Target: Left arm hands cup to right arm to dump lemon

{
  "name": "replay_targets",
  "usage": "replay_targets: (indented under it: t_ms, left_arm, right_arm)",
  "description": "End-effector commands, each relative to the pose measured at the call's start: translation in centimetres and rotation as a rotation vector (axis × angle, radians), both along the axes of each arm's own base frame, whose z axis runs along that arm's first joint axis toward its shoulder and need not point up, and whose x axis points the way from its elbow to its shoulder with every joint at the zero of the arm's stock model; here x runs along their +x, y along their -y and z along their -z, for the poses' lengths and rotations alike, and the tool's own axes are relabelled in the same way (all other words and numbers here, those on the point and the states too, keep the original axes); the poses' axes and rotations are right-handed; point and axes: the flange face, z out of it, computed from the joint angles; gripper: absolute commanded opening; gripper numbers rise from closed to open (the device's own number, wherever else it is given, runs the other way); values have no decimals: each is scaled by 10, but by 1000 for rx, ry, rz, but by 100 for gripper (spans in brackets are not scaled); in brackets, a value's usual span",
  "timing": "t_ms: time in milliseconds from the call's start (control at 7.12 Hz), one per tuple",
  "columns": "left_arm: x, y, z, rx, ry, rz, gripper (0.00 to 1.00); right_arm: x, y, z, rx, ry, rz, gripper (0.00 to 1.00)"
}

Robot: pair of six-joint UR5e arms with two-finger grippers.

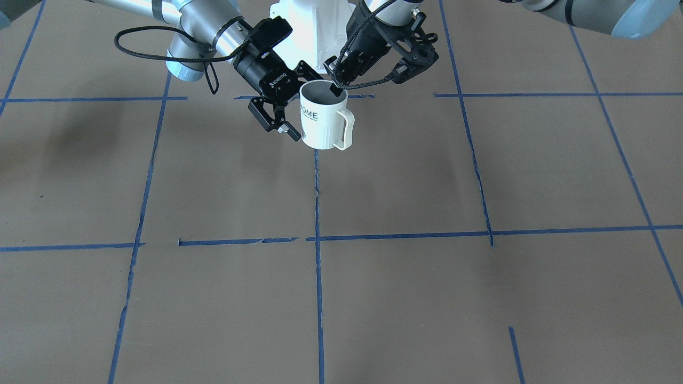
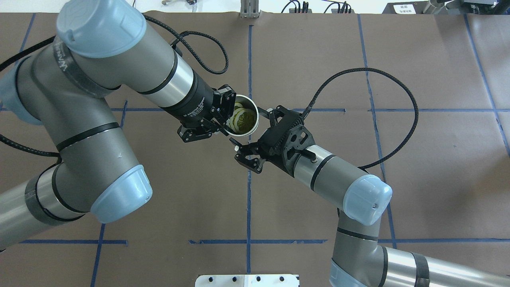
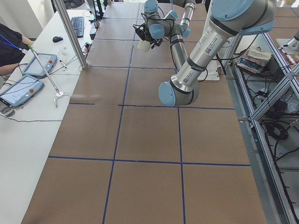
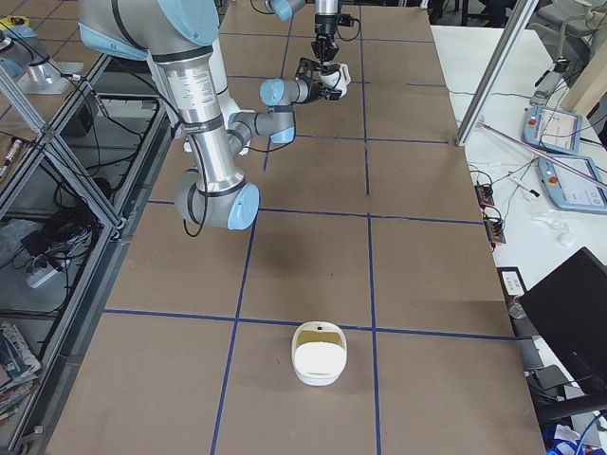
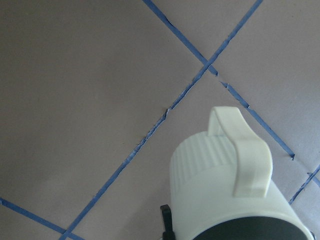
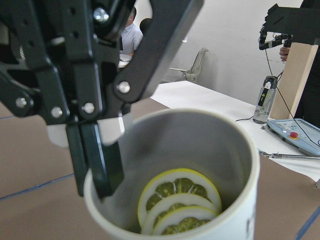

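Close to the lens in the right wrist view is the cup. Its rim fills the lower frame, and lemon slices lie flat inside. The left gripper hangs over it and pinches the rim, one finger inside the wall and one outside. The cup is thus carried upright in the air, at the upper centre of the front view. The right gripper comes in level from that view's left. Its jaws are spread wide on either side of the ribbed body, apparently not yet pressing it.

The likely trouble is timing. If the left gripper lets go before the right jaws bear on the body, the cup would drop and spill. A rim pinch is slight, so a push from one closing finger could swing the cup. The grippers sit close together, and a cable loop hangs nearby.

The handle points lower right, away from the right gripper. Below the cup the table shows only brown paper and blue tape, which leaves room for tipping. A white dish lies well apart, at the lower middle of the right side view.
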Motion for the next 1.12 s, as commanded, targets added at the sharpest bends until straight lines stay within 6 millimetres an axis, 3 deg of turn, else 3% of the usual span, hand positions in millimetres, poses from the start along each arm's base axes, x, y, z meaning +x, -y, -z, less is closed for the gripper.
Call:
replay_targets:
  t_ms: [0, 702, 843, 983]
  left_arm:
    - [1, 0, -1, 6, -2, -7, 0]
    - [-3, -4, 0, 15, -10, -14, 0]
    - [-2, -5, 2, 17, -14, -17, 6]
    - [-1, -7, 4, 99, -15, -53, 62]
  right_arm:
    - [-1, -2, 2, 0, 4, -1, 99]
    - [-1, -2, 3, 0, 9, -1, 96]
    - [-8, -12, 4, -2, 14, 17, 55]
    - [-12, -19, 11, -7, 28, -5, 23]
